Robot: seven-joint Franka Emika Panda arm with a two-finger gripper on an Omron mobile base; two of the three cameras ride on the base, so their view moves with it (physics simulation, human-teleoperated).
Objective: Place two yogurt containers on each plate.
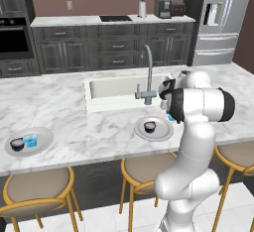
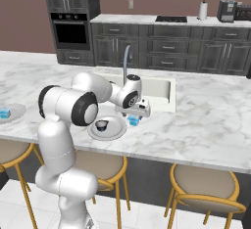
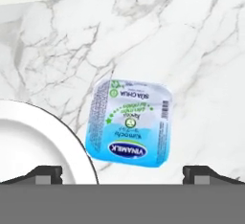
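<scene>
A light blue yogurt container [image 3: 129, 122] with a printed lid stands on the marble just beside the rim of a white plate [image 3: 33, 146]. My gripper [image 3: 123, 174] hovers right above it, open, with one fingertip on each side and nothing held. In the right base view the same container [image 2: 133, 120] sits at the right edge of the near plate [image 2: 112, 131], which holds a dark yogurt container [image 2: 101, 125]. The gripper [image 1: 170, 111] hangs over the near plate's [image 1: 159, 133] far-right edge. The far-left plate [image 1: 42, 142] carries a dark container [image 1: 17, 144] and a light blue one [image 1: 31, 140].
A sink basin [image 1: 111, 91] with a tall faucet [image 1: 148, 72] lies just behind the near plate. Round tan stools [image 1: 144, 169] stand along the island's front edge. Bare marble counter [image 2: 206, 120] stretches to the right.
</scene>
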